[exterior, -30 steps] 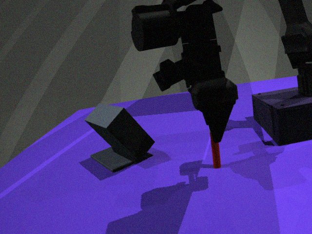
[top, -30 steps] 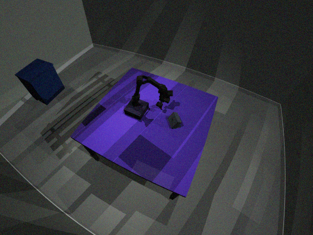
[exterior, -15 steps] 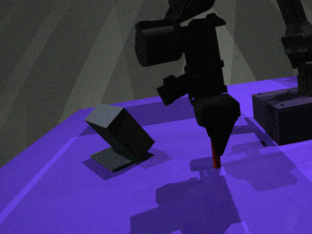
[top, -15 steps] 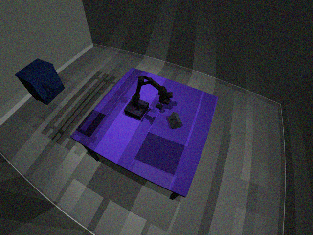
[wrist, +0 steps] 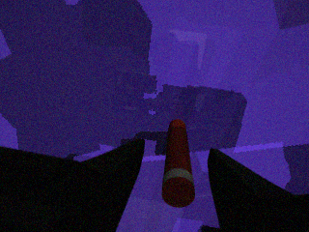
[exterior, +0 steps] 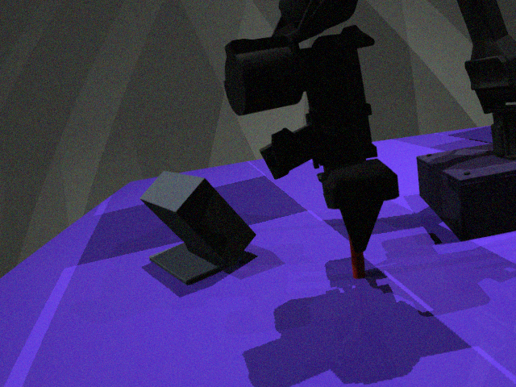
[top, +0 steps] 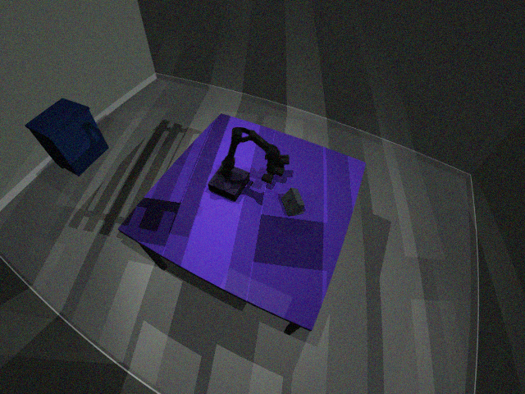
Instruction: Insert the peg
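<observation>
Wrist view: fingers half-closed around upright red peg [wrist: 178,164], gaps both sides, not gripping.
</observation>
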Controlling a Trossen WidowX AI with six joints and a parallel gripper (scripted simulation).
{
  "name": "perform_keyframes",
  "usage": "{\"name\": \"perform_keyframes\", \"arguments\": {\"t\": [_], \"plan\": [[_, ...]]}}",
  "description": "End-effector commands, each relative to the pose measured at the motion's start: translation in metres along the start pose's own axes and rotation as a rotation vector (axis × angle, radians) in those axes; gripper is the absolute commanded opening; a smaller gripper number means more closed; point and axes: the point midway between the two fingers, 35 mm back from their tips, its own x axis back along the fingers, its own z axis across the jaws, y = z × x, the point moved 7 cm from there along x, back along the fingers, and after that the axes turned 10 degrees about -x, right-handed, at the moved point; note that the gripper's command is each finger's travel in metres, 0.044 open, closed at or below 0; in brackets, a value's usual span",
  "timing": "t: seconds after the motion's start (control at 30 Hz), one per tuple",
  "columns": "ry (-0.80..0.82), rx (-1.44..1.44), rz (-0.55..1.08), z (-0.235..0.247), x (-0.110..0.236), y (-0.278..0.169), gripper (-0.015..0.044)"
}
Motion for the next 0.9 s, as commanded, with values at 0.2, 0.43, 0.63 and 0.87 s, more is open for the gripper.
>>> {"name": "perform_keyframes", "arguments": {"t": [0.2,0.43,0.63,0.87], "plan": [[0.001,0.0,-0.001,0.0,0.001,0.0,0.002],[0.001,0.0,-0.001,0.001,0.005,0.001,0.0],[0.0,0.002,-0.002,0.002,0.033,0.002,0.0],[-0.002,0.005,-0.003,0.002,0.069,0.0,0.0]]}}
